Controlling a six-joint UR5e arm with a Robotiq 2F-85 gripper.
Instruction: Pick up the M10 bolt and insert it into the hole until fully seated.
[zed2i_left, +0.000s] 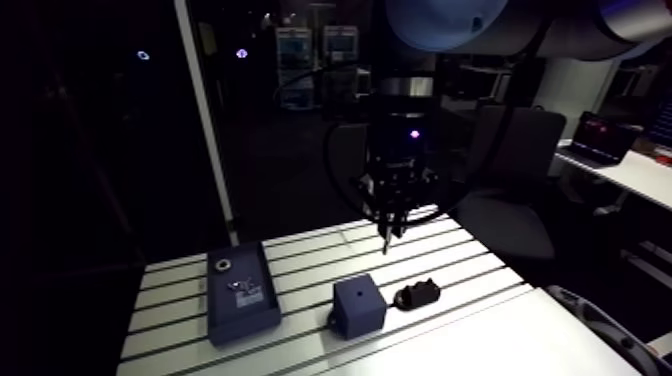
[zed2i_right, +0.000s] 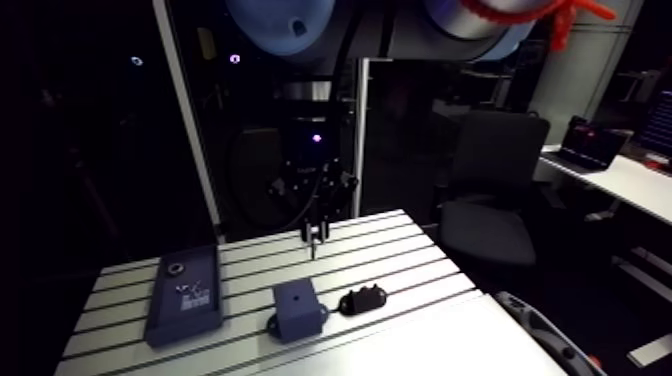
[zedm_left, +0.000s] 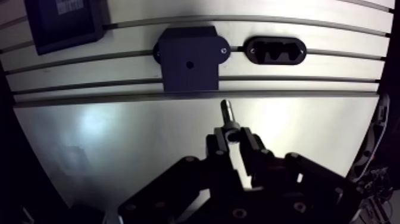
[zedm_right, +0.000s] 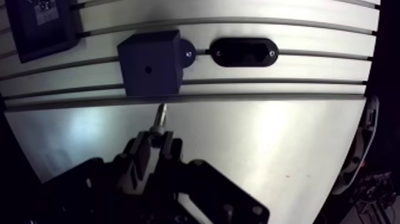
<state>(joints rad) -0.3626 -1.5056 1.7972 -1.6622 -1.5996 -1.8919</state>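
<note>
Over the slotted aluminium table, the black two-finger gripper clamps a steel bolt; keep it plumb above the blue block's hole

— That matte black two-finger gripper: are those round screw heads all down its linkage bars?
— Yes. Above it there's a small violet lamp on the black wrist, then glossy light-blue round joint caps on grey tubes.
</note>
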